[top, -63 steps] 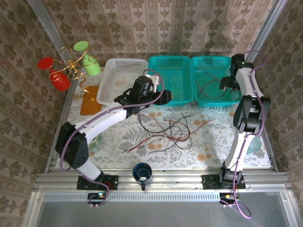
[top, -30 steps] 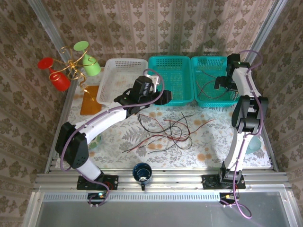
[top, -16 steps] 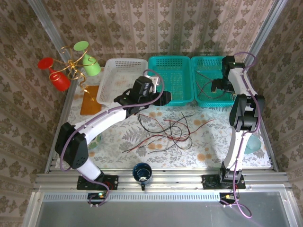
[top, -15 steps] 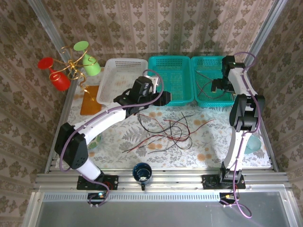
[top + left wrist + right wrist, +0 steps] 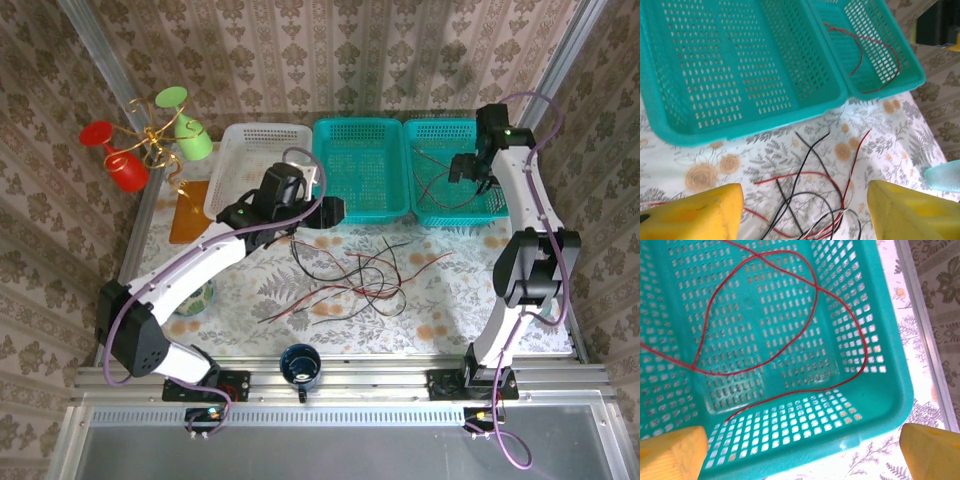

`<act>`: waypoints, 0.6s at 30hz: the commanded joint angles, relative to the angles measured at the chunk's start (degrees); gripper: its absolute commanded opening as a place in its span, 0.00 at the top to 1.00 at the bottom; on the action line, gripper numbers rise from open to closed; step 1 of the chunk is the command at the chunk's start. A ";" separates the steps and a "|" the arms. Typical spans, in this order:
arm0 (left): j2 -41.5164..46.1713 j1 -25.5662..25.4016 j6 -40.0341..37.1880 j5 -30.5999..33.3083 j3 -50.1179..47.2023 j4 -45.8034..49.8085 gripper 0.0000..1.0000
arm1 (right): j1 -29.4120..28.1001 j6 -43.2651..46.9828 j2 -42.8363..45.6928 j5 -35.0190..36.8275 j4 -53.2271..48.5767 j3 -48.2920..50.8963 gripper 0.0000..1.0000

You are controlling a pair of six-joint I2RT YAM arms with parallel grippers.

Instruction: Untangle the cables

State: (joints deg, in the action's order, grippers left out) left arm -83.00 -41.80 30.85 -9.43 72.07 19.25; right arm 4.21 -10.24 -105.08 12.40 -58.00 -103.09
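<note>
Thin red and black cables [image 5: 358,277] sit in a loose squiggly tangle on the floral cloth [image 5: 455,312], plus one red loop [image 5: 816,288] curled in the perforated teal plastic basket [image 5: 882,407]. The left gripper [image 5: 802,210] and right gripper [image 5: 802,452] both have chunky yellow wedge fingers spread wide, gripping nothing.

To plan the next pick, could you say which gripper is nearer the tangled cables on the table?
Left. The left gripper hovers behind the cables; the right gripper is over the far-right basket.
</note>
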 commanded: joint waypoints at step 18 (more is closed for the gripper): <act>9.27 -0.27 -2.54 -0.20 -17.97 15.03 0.37 | -27.14 -23.39 28.84 -14.57 11.47 41.50 0.18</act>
State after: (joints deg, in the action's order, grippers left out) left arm -74.41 -41.82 28.73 -8.62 56.07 32.21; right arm -20.29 -26.85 -77.93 2.46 -50.00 -64.58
